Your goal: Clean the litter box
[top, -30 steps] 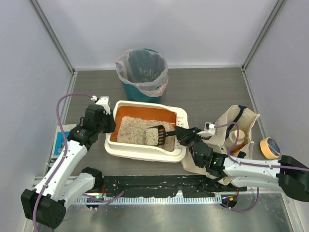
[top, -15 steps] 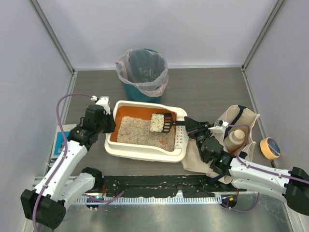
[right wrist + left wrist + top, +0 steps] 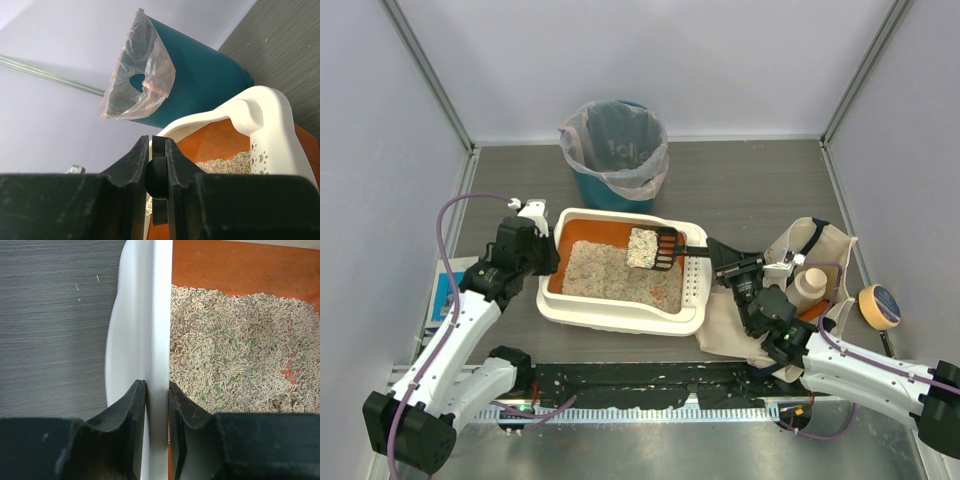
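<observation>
1. The left claw [image 3: 544, 254] is pinched nearly closed on the left wall of the litter box [image 3: 620, 318]. One finger is outside on the white rim, the other inside against the orange wall.
2. The box sits on the grey table [image 3: 750, 180], running from that claw rightwards to just under the right claw. Pale pellet litter [image 3: 235, 350] with green flecks covers most of its floor. Bare orange shows along the far end and at the near right corner.
3. A black slotted scoop [image 3: 655, 248] hangs over the box's far right corner, just left of the right claw. It carries a pale clump of litter.
4. The right claw [image 3: 718, 252] is closed tight on the scoop's handle, beside the box's perforated right rim.
5. Beyond that claw and to its left stands a teal bin [image 3: 610, 185] with a clear plastic liner, apart from the box.
6. Right of that claw lies a beige cloth bag [image 3: 832, 250] with a bottle [image 3: 810, 283] inside, and an orange tape roll [image 3: 877, 305] farther right. I cannot make out any lettering on them.
</observation>
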{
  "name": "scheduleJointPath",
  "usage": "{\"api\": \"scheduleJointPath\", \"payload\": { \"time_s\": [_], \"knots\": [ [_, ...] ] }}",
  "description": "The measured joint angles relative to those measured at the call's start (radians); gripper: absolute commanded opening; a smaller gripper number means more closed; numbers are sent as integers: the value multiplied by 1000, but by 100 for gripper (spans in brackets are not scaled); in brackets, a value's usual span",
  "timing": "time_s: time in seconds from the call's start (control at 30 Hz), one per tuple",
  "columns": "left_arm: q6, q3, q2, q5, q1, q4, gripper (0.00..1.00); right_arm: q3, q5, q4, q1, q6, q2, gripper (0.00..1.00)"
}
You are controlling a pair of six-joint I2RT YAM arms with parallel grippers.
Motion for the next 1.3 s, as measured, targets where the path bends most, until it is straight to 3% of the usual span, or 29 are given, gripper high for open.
{"api": "scheduleJointPath", "payload": {
  "time_s": [1.3],
  "knots": [
    [0,0,0,0,0,0,25,-84,-50,111,-15,185,69,1]
  ]
}}
